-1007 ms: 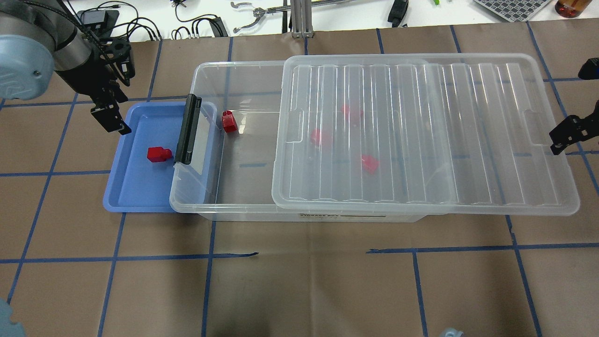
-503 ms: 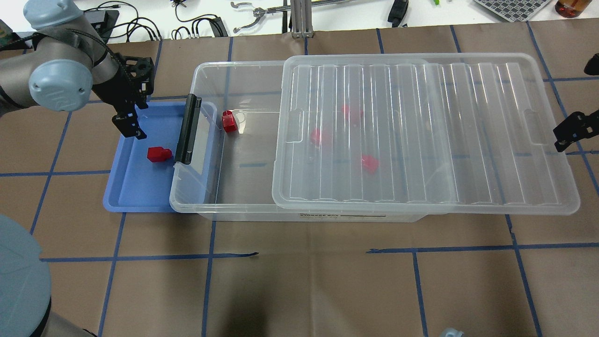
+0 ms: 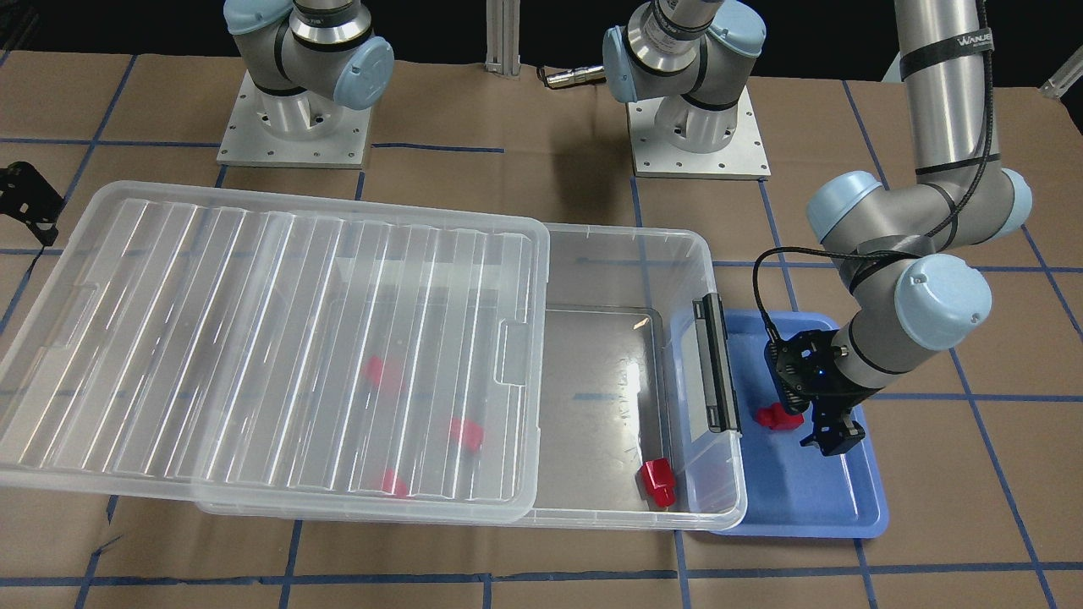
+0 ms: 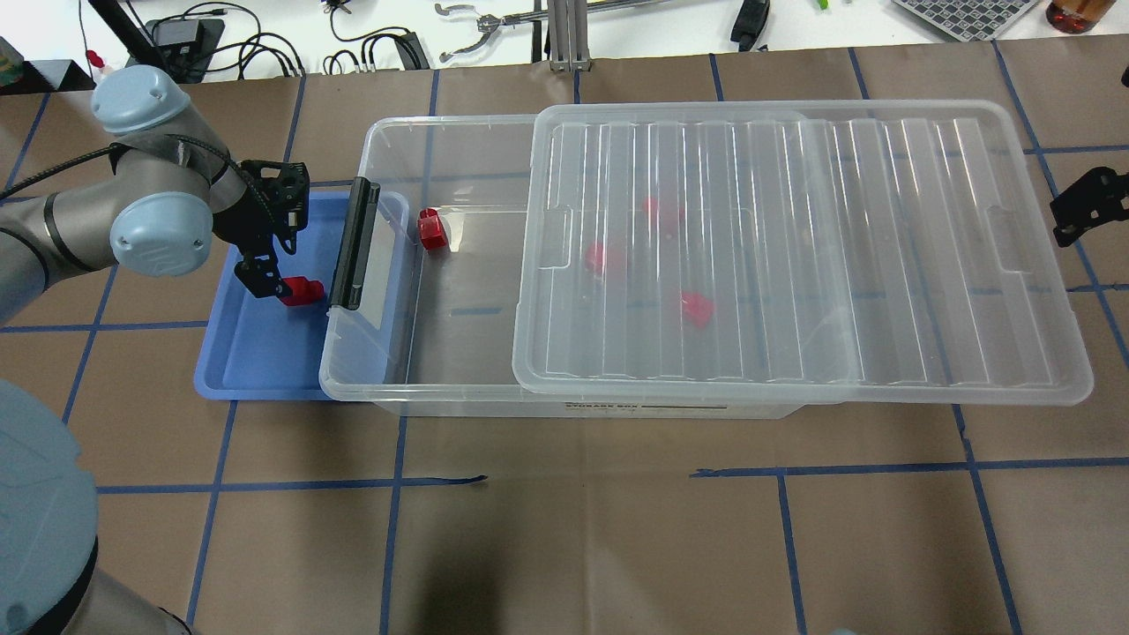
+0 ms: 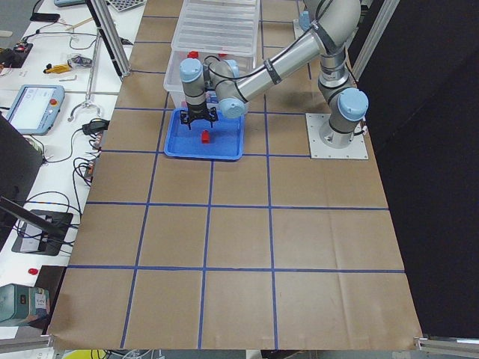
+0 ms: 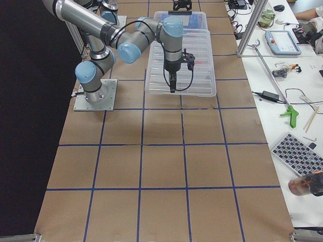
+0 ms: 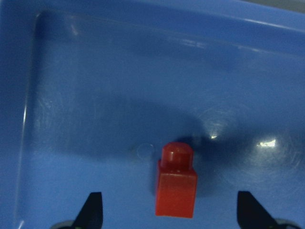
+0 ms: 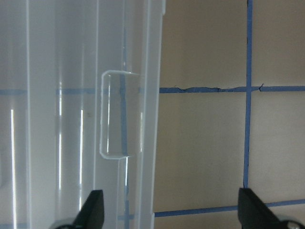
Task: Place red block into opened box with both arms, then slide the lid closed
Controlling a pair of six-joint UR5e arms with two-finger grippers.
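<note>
In the front-facing view we see the left gripper (image 3: 821, 428) low over the blue tray (image 3: 871, 507). The red block (image 3: 772, 416) lies on the tray floor at the gripper's 9 o'clock side. The box (image 3: 626, 241) stands on the bench (image 3: 541, 567) beside the tray. Its lid (image 3: 254, 338) covers all but the end by the black latch (image 3: 717, 364). A second red block (image 3: 657, 484) sits in that uncovered end.

In the overhead view we find the red block at 3 o'clock of the left gripper, very close; we cannot tell whether they touch. The right gripper (image 4: 1087, 207) hangs near the lid's short end, at its 3 o'clock side.

From the left wrist we see that gripper's fingers (image 7: 93, 212) spread wide. The red block lies midway between them, knob toward 12 o'clock, touching neither.

From the right wrist we see the fingers (image 8: 252, 210) equally spread, pinching nothing. The lid's short edge runs up between them, its tab (image 8: 121, 114) toward 11 o'clock.
</note>
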